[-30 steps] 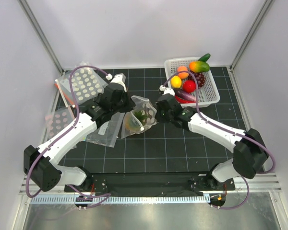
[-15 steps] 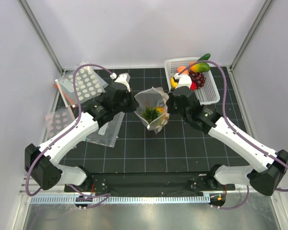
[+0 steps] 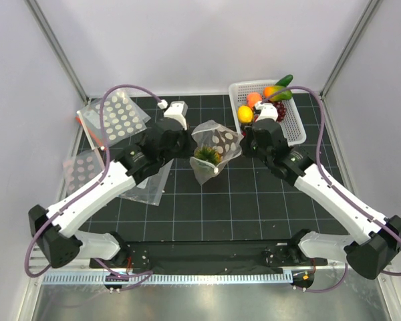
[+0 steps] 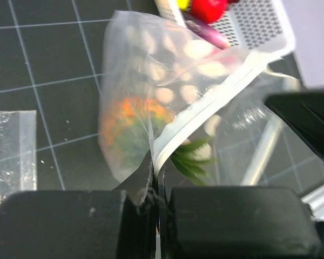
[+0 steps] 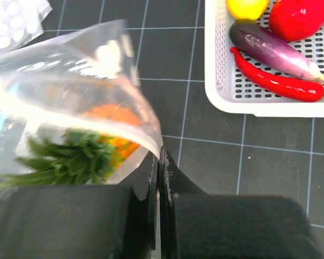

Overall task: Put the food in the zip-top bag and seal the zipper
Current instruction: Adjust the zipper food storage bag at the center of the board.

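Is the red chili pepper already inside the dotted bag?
No, the red chili pepper lies in the white basket next to the purple eggplant; only the pineapple shows inside the dotted bag.

Overhead, two wrist close-ups; shared bag (image 3: 217, 140)

White arm links (image 3: 97, 192); black joints (image 3: 55, 242); mauve cables (image 3: 120, 87).

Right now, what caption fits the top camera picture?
The left gripper and right gripper pinch the zip-top bag at its mouth corners, pineapple inside, white basket nearby.
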`<state>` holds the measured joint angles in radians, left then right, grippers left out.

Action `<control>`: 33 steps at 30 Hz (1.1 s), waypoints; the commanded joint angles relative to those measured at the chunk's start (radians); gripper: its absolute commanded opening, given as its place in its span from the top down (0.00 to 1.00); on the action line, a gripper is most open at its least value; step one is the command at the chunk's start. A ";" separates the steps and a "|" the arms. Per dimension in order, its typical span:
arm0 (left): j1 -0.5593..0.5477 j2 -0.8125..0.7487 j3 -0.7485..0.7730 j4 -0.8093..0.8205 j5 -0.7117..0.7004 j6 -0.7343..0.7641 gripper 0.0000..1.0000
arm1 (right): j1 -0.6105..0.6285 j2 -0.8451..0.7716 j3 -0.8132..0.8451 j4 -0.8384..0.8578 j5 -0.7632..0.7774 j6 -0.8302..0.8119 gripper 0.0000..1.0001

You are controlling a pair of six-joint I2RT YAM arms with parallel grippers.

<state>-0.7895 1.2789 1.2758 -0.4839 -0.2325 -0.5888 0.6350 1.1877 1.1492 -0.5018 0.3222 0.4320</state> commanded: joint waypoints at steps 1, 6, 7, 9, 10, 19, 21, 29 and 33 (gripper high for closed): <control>0.007 0.060 0.066 -0.042 -0.083 0.030 1.00 | 0.011 -0.057 -0.032 0.074 -0.003 0.001 0.99; 0.007 -0.068 -0.012 0.001 -0.212 0.030 0.99 | 0.014 0.001 -0.034 0.149 -0.263 -0.009 0.99; 0.007 -0.079 -0.021 0.011 -0.229 0.040 0.99 | 0.015 0.006 -0.037 0.160 -0.287 -0.012 0.99; 0.009 -0.093 -0.020 0.008 -0.249 0.052 1.00 | 0.015 0.009 -0.048 0.193 -0.308 -0.012 0.99; 0.009 -0.096 -0.018 0.001 -0.260 0.058 1.00 | 0.014 0.009 -0.058 0.203 -0.310 -0.009 0.99; 0.009 0.023 0.023 -0.016 -0.217 0.066 1.00 | -0.035 0.061 -0.055 0.161 -0.256 -0.019 0.61; 0.010 0.060 0.049 -0.030 -0.179 0.067 1.00 | -0.044 0.061 -0.063 0.175 -0.268 -0.019 0.57; 0.013 0.171 0.100 -0.070 -0.117 0.057 1.00 | -0.064 0.000 -0.117 0.212 -0.247 -0.035 0.42; 0.022 0.163 0.094 -0.071 -0.111 0.049 1.00 | -0.072 -0.063 -0.141 0.207 -0.137 -0.048 0.35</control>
<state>-0.7784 1.4643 1.3323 -0.5541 -0.3546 -0.5388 0.5747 1.1965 1.0103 -0.3431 0.0967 0.4088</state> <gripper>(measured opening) 0.012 0.622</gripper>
